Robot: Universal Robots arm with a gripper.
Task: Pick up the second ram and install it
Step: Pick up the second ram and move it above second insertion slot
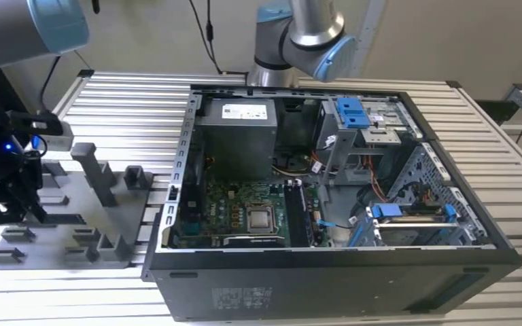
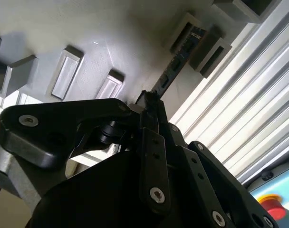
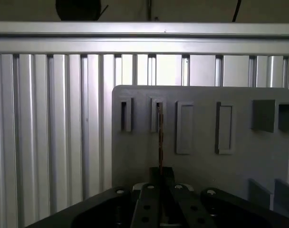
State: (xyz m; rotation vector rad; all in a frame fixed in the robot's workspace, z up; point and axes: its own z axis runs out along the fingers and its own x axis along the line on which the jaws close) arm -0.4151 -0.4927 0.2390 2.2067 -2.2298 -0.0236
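The second ram point(image 3: 160, 135) is a thin dark stick, seen edge-on in the first wrist view. Its far end is free in the air above a slotted block of the grey tray point(image 3: 201, 161). In the second wrist view the same ram point(image 2: 175, 64) runs from the fingertips toward that block. My gripper point(image 3: 160, 173) point(image 2: 148, 97) is shut on the stick's near end. In the exterior view my gripper point(image 1: 35, 210) hangs low over the tray point(image 1: 89, 234) at the exterior view's left, beside the open computer case point(image 1: 334, 285).
Inside the case lie a motherboard with memory slots point(image 1: 296, 214), a power supply point(image 1: 236, 129) and blue drive brackets point(image 1: 352, 112). The tray carries a tall post point(image 1: 93, 173) and several slotted blocks. A second arm point(image 1: 298, 34) stands behind the case. The table is ribbed metal.
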